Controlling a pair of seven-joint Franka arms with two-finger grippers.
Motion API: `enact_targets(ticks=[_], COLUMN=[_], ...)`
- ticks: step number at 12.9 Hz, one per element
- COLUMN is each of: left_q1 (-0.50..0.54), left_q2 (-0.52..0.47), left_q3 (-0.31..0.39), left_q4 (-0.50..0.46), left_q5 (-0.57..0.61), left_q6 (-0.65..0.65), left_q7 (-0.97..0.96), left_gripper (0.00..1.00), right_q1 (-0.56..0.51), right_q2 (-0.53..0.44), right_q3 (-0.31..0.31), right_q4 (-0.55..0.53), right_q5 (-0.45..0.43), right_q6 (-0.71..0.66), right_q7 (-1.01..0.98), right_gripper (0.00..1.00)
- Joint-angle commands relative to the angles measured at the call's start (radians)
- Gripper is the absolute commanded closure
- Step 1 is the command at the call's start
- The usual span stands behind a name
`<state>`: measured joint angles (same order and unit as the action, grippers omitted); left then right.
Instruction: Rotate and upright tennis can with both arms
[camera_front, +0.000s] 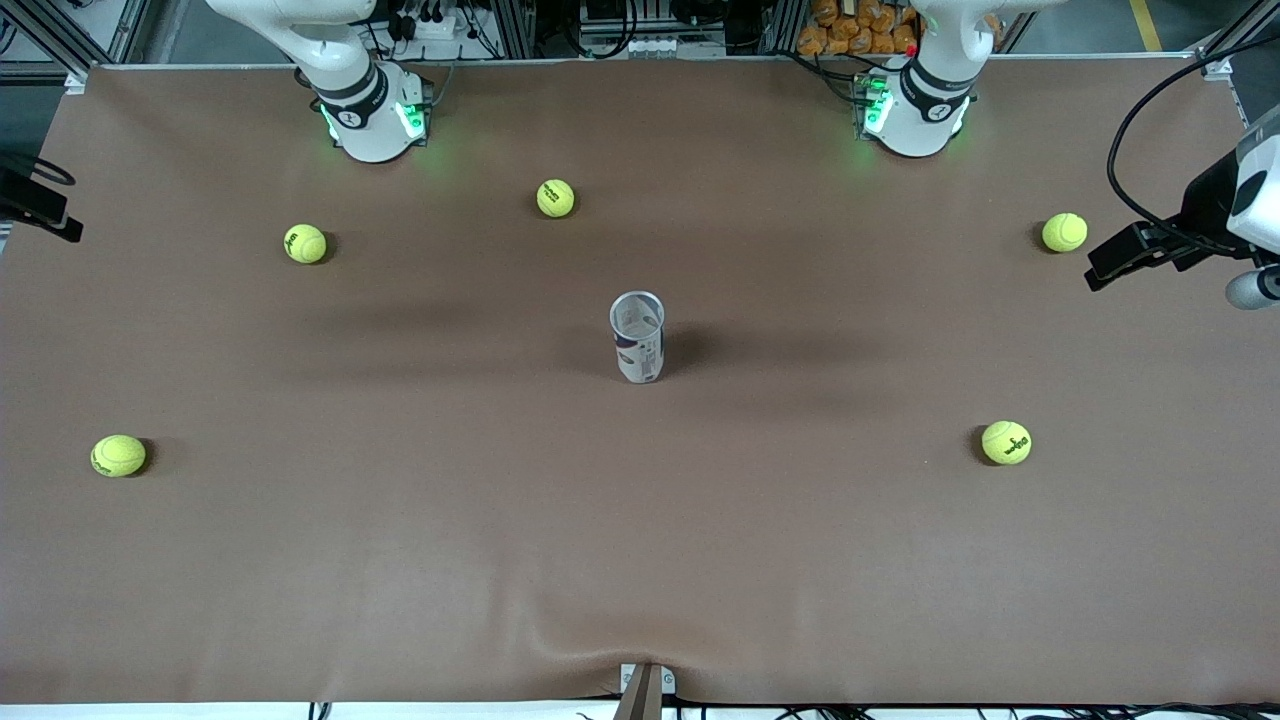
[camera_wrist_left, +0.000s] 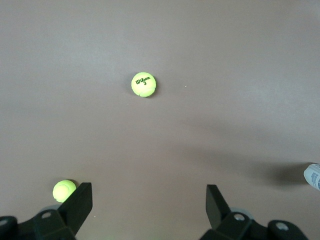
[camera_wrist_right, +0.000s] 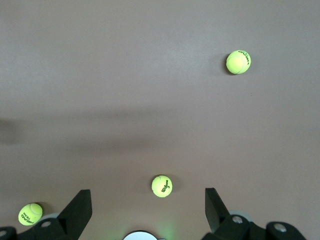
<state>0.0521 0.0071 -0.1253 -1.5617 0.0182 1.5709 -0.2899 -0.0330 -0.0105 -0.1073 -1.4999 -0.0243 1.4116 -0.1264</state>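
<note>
Tennis balls (camera_front: 118, 455) ring the upright tennis can (camera_front: 637, 337), apart from both arms' spread fingers (camera_wrist_left: 80, 202).

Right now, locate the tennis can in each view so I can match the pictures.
Front view: the tennis can stands upright mid-table, open end up.
Left wrist view: only a sliver of it shows at the picture's edge.
Right wrist view: not in it.
Shared landmark: the brown table cover, dotted with tennis balls.
</note>
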Motion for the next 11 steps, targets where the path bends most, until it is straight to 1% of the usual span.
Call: enact_targets(ticks=[1,4,6,11], left_q1=[-0.015,-0.055,-0.063,-0.063], left_q2=[-0.045,-0.059,-0.056,-0.056], left_q3=[0.001,0.050,0.052,0.052], left_q4=[-0.032,-0.044,-0.038,-0.027], left_q5=[0.022,0.020,0.020,0.003], left_q6=[0.018,-0.009,-0.023,-0.025], left_q7=[0.034,0.069,0.084,0.110], left_gripper=[0.00,0.00,0.00,0.00], right_q1=[0.007,0.008,0.002,0.004], right_q2=[0.007,0.009,0.012,0.017], right_q3=[0.004,0.004,0.003,0.003], right_q4=[0.024,0.024,0.024,0.024], right_q5=[-0.011,0.007,0.041,0.044], right_q6=[-0.016,-0.005,0.006,0.010], right_q7=[0.001,0.004,0.004,0.002], right_gripper=[0.00,0.00,0.00,0.00])
